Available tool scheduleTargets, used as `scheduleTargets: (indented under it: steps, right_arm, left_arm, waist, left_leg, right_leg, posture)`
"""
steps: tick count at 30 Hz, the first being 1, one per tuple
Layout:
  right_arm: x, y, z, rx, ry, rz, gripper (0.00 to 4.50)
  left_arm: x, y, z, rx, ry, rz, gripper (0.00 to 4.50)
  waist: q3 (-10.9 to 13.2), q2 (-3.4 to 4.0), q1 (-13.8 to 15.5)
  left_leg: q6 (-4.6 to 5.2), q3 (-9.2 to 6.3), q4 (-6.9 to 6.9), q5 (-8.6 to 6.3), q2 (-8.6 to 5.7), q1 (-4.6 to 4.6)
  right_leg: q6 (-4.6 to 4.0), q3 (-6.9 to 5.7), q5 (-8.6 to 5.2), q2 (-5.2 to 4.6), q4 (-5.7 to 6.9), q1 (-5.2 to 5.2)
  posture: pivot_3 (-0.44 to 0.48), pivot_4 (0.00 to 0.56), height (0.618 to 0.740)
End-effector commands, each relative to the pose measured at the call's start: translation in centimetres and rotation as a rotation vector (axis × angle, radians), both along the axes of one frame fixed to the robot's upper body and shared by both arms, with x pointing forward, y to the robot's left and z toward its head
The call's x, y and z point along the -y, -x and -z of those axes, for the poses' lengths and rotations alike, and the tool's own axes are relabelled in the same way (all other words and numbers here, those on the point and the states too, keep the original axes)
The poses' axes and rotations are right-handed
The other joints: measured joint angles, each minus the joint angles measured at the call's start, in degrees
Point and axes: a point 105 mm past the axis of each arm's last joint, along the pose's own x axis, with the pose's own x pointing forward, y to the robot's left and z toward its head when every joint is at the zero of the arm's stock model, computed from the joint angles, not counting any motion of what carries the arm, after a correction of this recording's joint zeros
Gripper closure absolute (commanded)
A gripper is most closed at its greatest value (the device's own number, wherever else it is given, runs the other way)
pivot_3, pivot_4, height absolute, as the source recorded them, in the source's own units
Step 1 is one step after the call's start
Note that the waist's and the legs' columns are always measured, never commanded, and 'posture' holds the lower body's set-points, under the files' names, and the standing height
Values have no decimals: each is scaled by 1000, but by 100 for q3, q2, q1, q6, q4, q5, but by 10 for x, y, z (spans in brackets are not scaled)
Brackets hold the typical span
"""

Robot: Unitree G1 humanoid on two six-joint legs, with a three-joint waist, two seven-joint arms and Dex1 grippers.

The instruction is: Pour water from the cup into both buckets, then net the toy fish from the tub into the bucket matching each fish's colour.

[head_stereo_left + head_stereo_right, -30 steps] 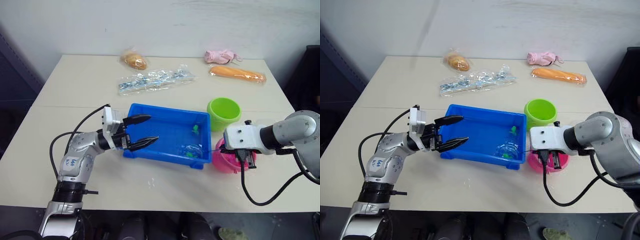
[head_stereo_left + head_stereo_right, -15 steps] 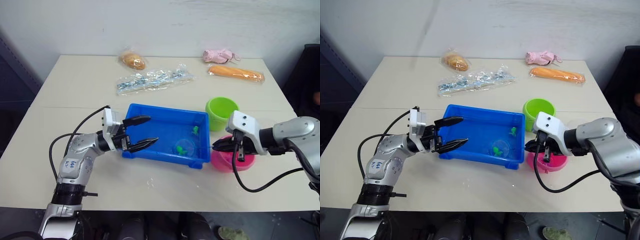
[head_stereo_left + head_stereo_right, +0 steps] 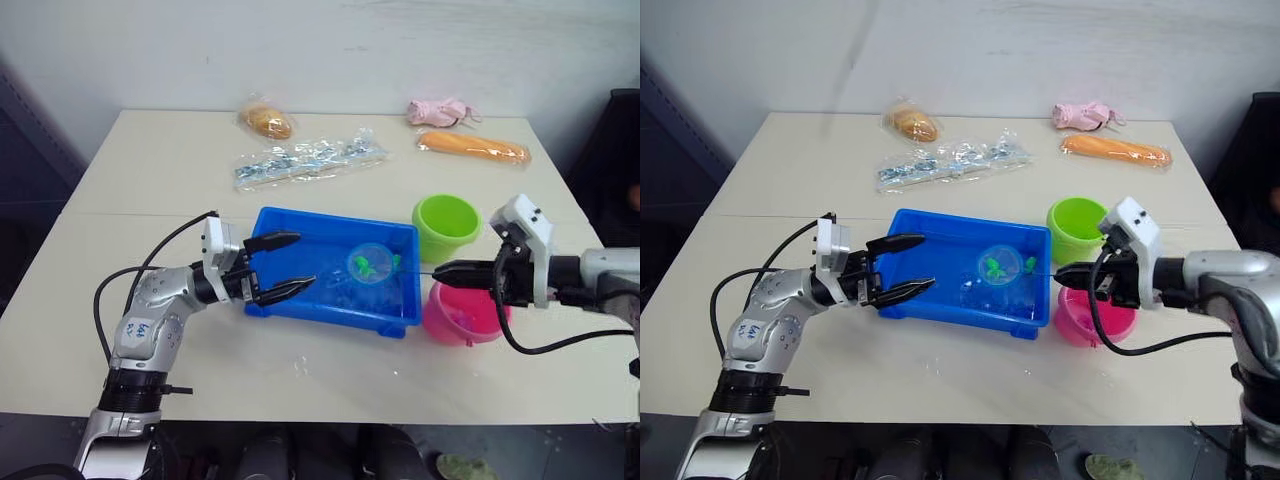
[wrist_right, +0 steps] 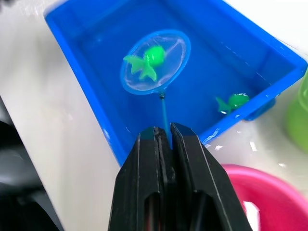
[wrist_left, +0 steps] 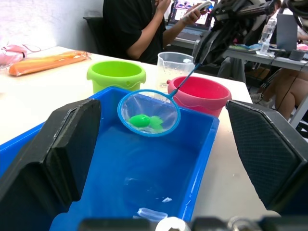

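Left gripper (image 3: pixel 283 266): sitting at the near-left corner of the tub (image 3: pixel 300 240), fingers spread, both over the inside of the tub's left part, gripping nothing; likely standing by to steady the tub.

Right gripper (image 3: pixel 441 271): reaching in from the right, fingers clenched on the thin stick of the net (image 4: pixel 155 61), holding it roughly level so the hoop is hanging over the tub's far-right part.

Net: carrying a green fish (image 4: pixel 147 60) in its mesh, lifted clear of the water. By my reading, the fish is being carried out and is due for the green bucket.

Tub: lying mid-worktop (image 3: pixel 330 190), holding water; a second green fish (image 4: pixel 232 101) is lying near its right-hand end wall.

Pink bucket (image 3: pixel 462 312): standing just right of the tub, under the right gripper's wrist.

Green bucket (image 3: pixel 446 224): standing beyond the pink one, near the tub's far-right corner, close to the raised net, so a short swing should be enough.

Cup (image 5: pixel 174 66): standing just behind the buckets in the left wrist view.

Far worktop: a clear packet (image 3: pixel 308 160), a wrapped bun (image 3: pixel 267 121), an orange packet (image 3: pixel 474 148) and a pink bundle (image 3: pixel 441 111) are lying well clear.
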Motion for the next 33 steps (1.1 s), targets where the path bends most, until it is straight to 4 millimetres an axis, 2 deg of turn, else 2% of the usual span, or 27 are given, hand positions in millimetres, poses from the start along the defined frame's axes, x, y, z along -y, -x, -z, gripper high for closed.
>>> scheduleTargets:
  steps: [1, 5, 12, 18, 21, 25, 27, 29, 31, 33]
  right_arm:
    - [5, 12, -6, 45, -54, 80, 4500]
    - [17, 14, -7, 79, -88, 187, 4500]
    - [53, 10, -20, 185, -68, 372, 4500]
    - [85, -10, -29, 312, 49, 522, 4500]
    - [92, -21, -29, 362, 103, 562, 4500]
    - [89, -35, -31, 454, 198, 554, 4500]
    - [89, -41, -32, 508, 254, 553, 4500]
    - [91, -46, -30, 577, 390, 531, 4500]
    - [92, -49, -28, 662, 542, 471, 4500]
    - [92, -51, -28, 721, 611, 435, 4500]
  left_arm:
    - [-2, 3, -14, 53, 12, 9, 30]
    - [0, 1, -20, 56, 21, 16, 30]
    - [12, -5, -31, 35, 67, 38, 30]
    - [23, -16, -33, 24, 86, -8, 30]
    - [27, -19, -33, 15, 93, -21, 30]
    - [33, -20, -35, 8, 97, -28, 30]
    - [39, -19, -42, 18, 113, -16, 30]
    - [43, -17, -44, 35, 102, -2, 30]
    - [43, -14, -36, 51, 62, 13, 30]
    - [43, -13, -31, 56, 38, 22, 30]
  waist:
    - [0, 0, 1]
    - [0, 0, -4]
    - [0, 1, -6]
    - [0, 0, -9]
    - [0, 0, -9]
    - [0, 0, -20]
    - [0, 0, -17]
    - [0, 0, -14]
    - [0, 0, 2]
    - [0, 0, -2]
  left_leg:
    - [0, -2, 0, 0, 0, -1]
    - [0, 1, 0, 0, 0, -1]
    - [1, 3, -2, 0, -2, -2]
    - [1, 10, -3, 0, -5, -1]
    - [1, 13, -3, 0, -7, 2]
    - [-1, 18, -5, 1, -7, 2]
    - [-2, 19, -5, 2, -5, 2]
    - [-3, 20, -5, 2, -3, 2]
    - [-3, 25, -5, 2, -5, 2]
    - [-3, 42, -6, 2, -8, 1]
  right_leg:
    - [0, -2, 0, 0, -1, 1]
    - [0, 2, 0, 1, 1, -1]
    - [0, 6, 0, 5, -1, -3]
    - [1, 11, 0, 9, 1, -4]
    - [2, 14, 1, 10, 0, -4]
    - [2, 16, 1, 15, 0, -7]
    - [2, 17, 1, 16, -1, -7]
    - [2, 17, 1, 17, -1, -8]
    - [2, 17, 1, 17, -3, -7]
    - [3, 17, 0, 17, -7, -6]
  posture:
    - [0, 150, 740]
    - [0, 150, 740]
    - [0, 150, 740]
    - [0, 150, 740]
    - [0, 150, 740]
    - [0, 150, 740]
    - [0, 150, 740]
    - [0, 150, 740]
    - [0, 150, 740]
    - [0, 150, 740]
